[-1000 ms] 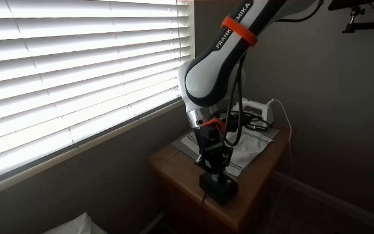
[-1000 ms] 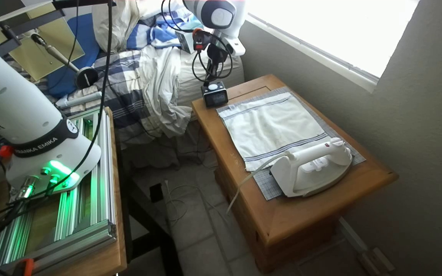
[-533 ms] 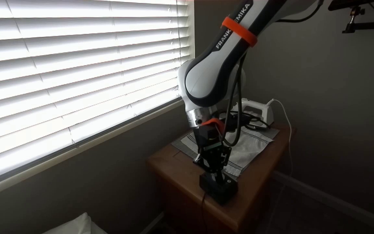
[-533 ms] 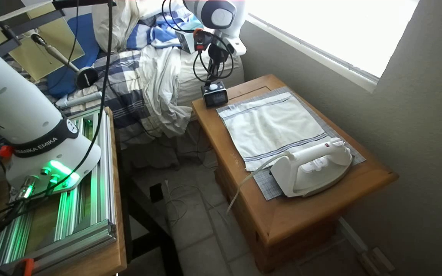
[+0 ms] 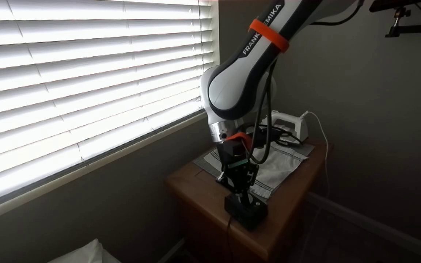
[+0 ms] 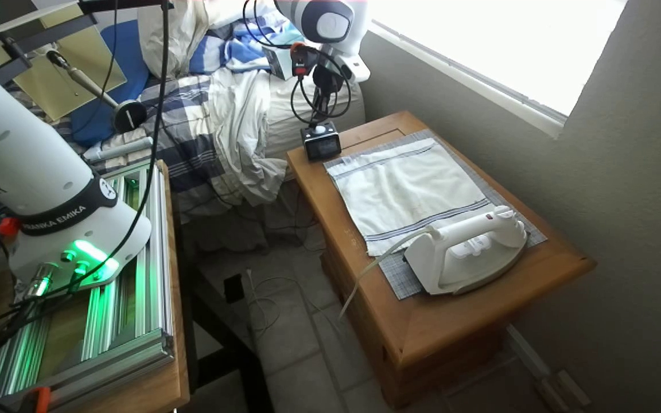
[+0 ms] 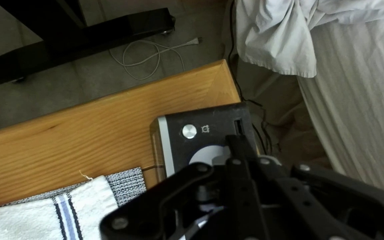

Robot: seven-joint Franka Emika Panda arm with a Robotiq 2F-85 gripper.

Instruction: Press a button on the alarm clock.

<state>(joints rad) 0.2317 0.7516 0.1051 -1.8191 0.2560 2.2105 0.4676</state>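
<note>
"Where do you have the alarm clock (image 6: 321,141)?"

"On the wooden table (image 6: 434,327), close to a corner on the side toward the bed (image 6: 187,123). It is a small black box, upright, and in an exterior view its dark screen (image 6: 325,149) shows."

"What do you see on its top?"

"My wrist view gives me a round silver button (image 7: 189,131) beside a printed alarm symbol (image 7: 205,129), a narrow slot (image 7: 238,126) and a large pale disc (image 7: 208,155), partly hidden by my black fingers (image 7: 240,146)."

"How are the fingers held?"

"Closed, one against the other, pointing down over the clock's top. In the wrist view their tips show at the slot's end and over the edge of the disc. I cannot tell whether they touch the clock."

"And the rest of the table?"

"A grey woven mat (image 6: 397,275) lies on it, with a white towel (image 6: 411,183) striped in dark blue spread over the mat. At the end away from the clock a white iron (image 6: 474,264) rests, handle up, partly on the mat."
</note>
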